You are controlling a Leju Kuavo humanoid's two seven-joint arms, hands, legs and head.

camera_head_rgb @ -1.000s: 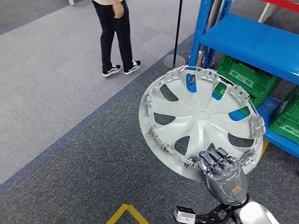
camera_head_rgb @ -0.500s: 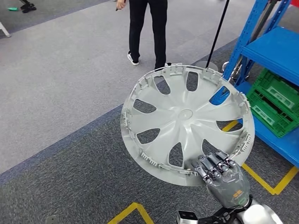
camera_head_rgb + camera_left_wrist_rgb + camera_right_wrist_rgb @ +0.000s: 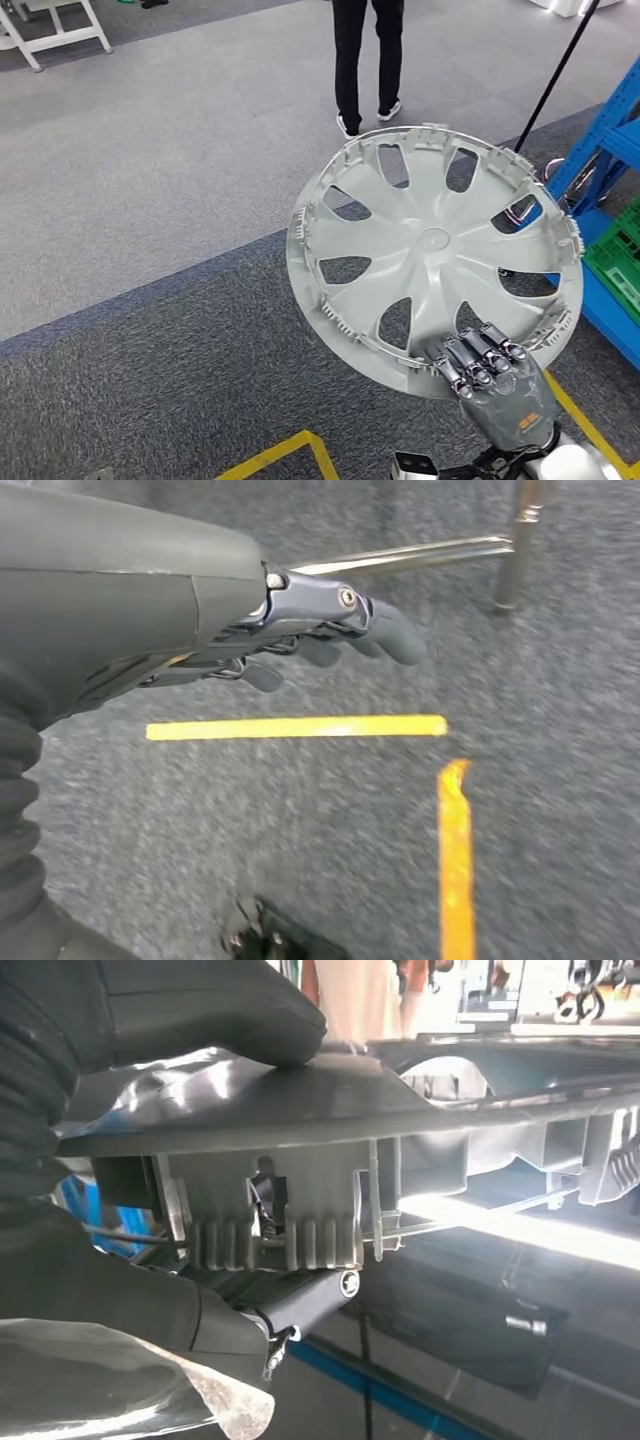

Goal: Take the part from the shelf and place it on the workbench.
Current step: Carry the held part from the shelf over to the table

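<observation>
A large silver wheel cover (image 3: 432, 250) with several slots hangs nearly flat over the dark carpet. My right hand (image 3: 494, 392) grips its near rim, fingers on top. From the right wrist, the wheel cover's rim (image 3: 317, 1195) sits clamped between the fingers (image 3: 219, 1010) and the thumb underneath. My left hand (image 3: 332, 630) hangs over grey carpet with its fingers stretched out and nothing in it.
A blue shelf (image 3: 615, 140) with a green crate (image 3: 619, 260) stands at the right edge. A person's legs (image 3: 368, 55) are ahead on the lighter floor. Yellow floor tape (image 3: 279, 452) runs below, and a black pole (image 3: 555, 75) leans near the shelf.
The whole view has swung left: shelf and crates slid toward the right edge and the person moved right in the picture. My right hand keeps its hold on the wheel cover.
</observation>
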